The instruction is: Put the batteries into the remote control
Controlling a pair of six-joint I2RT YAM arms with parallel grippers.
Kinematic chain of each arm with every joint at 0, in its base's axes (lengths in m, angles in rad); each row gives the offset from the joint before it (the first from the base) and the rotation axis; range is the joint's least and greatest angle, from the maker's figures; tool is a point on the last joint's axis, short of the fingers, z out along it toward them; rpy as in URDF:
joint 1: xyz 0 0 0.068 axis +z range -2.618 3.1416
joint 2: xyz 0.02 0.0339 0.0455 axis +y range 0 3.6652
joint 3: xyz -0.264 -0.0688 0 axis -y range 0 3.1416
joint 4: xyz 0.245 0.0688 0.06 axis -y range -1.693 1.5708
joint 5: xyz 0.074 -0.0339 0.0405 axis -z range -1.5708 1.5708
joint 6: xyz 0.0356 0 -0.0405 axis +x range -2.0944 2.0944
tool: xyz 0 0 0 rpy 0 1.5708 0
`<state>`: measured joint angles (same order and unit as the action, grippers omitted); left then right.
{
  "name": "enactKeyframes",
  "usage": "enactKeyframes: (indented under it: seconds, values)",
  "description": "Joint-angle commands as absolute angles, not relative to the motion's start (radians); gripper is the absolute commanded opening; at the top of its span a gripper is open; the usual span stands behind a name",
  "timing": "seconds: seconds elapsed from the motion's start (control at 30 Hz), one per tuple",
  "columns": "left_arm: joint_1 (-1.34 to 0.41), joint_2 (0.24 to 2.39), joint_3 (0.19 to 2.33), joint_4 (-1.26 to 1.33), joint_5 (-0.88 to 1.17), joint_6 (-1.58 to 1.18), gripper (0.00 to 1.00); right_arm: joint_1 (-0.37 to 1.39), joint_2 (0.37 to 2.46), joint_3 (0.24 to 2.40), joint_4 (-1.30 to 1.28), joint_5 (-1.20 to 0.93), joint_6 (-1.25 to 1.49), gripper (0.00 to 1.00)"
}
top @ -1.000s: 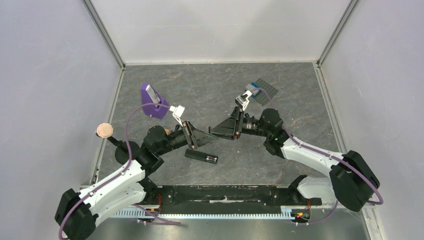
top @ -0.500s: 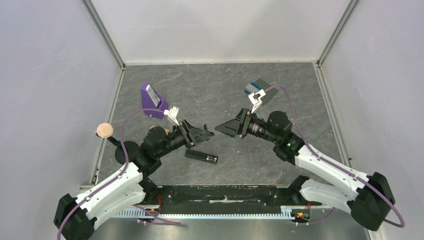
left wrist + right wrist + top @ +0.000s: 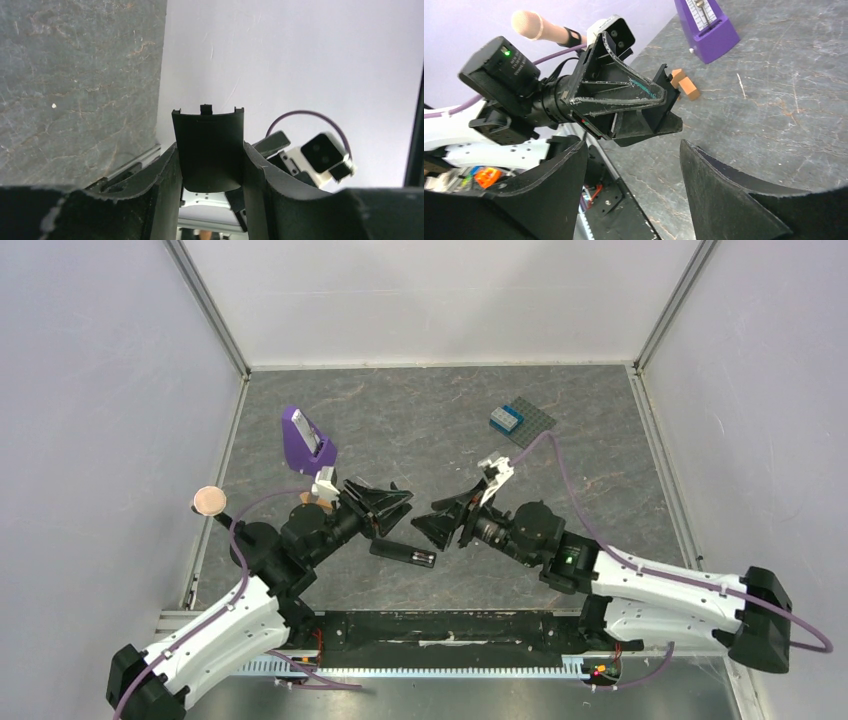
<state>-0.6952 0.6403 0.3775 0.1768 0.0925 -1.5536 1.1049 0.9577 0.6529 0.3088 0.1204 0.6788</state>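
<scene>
R fingers (image 3: 452, 508) — nearer L fingers (image 3: 376, 493)

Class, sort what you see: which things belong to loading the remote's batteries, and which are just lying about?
Job: remote control; black cover held in left claw.
Lying about: purple metronome; studded baseplate; orange wooden pieces.

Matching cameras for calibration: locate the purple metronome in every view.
Top external: metronome left of centre, upright, beyond the left gripper.
Left wrist: not in it.
Right wrist: metronome at top edge, partly cropped.
Shared landmark: left gripper holding a black cover, in all three.
</scene>
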Motion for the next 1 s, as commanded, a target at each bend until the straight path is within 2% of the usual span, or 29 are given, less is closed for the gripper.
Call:
enactKeyframes:
  seconds: [0.0, 0.43, 0.97]
  values:
    - [-0.693, 0.608, 0.336, 0.215, 0.037, -1.727, 0.15, 1.189, 1.026, 0.710, 0.376, 0.341, 0.548, 0.69]
    - [-0.692, 0.572, 0.311, 0.204, 0.021, -1.801, 0.15, 1.279, 1.214, 0.828, 0.393, 0.480, 0.485, 0.57]
    - [-0.692, 0.545, 0.295, 0.198, 0.022, -1.827, 0.16, 1.277, 1.321, 0.887, 0.372, 0.512, 0.542, 0.25]
